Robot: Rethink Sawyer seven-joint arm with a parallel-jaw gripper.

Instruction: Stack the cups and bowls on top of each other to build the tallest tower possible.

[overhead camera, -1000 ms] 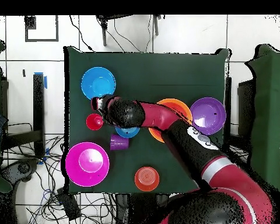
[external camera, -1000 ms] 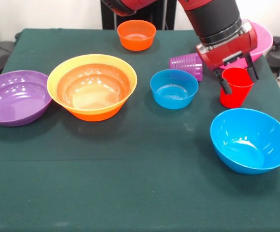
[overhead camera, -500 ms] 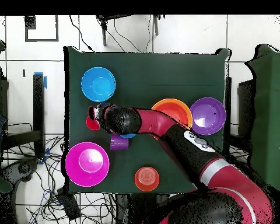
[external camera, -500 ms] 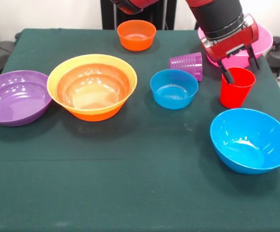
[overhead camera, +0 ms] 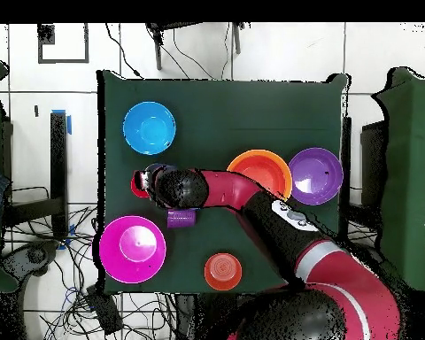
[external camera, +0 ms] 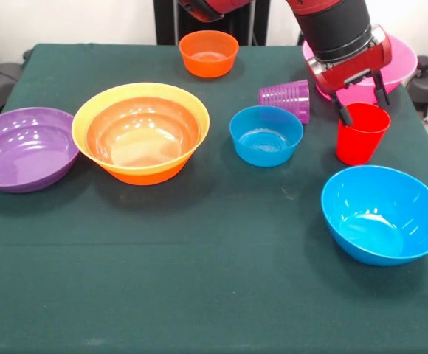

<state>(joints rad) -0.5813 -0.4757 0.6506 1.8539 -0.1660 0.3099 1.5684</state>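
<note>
Hovering over the red cup [external camera: 360, 133], the gripper [external camera: 360, 94] hung at the right side of a table [external camera: 199, 280] covered in dark green cloth. Its two dark fingers [external camera: 342, 110] stood apart, one on each side of the cup's rim, and it held nothing. The cup stood upright on the cloth. Just left of it, a ribbed purple cup [external camera: 286, 99] lay on its side, its mouth facing right. Behind the gripper, at the far right edge, sat a large pink bowl [external camera: 404, 60], partly hidden by the red and black arm [external camera: 332, 26]. A small blue bowl [external camera: 266, 136] sat near the middle, close to the purple cup. A large blue bowl [external camera: 384, 214] sat nearer, at the right. A small orange bowl [external camera: 208, 53] stood at the far edge. Left of centre sat the tower [external camera: 141, 133]: a large orange bowl with a yellowish rim and a shallower red-orange bowl [external camera: 142, 131] nested inside it. A purple bowl [external camera: 23, 148] sat beside it at the left edge, its rim close to the orange one; whether they touched was unclear.

From overhead, the arm [overhead camera: 251, 190] reached across the table, covering the small blue bowl.
</note>
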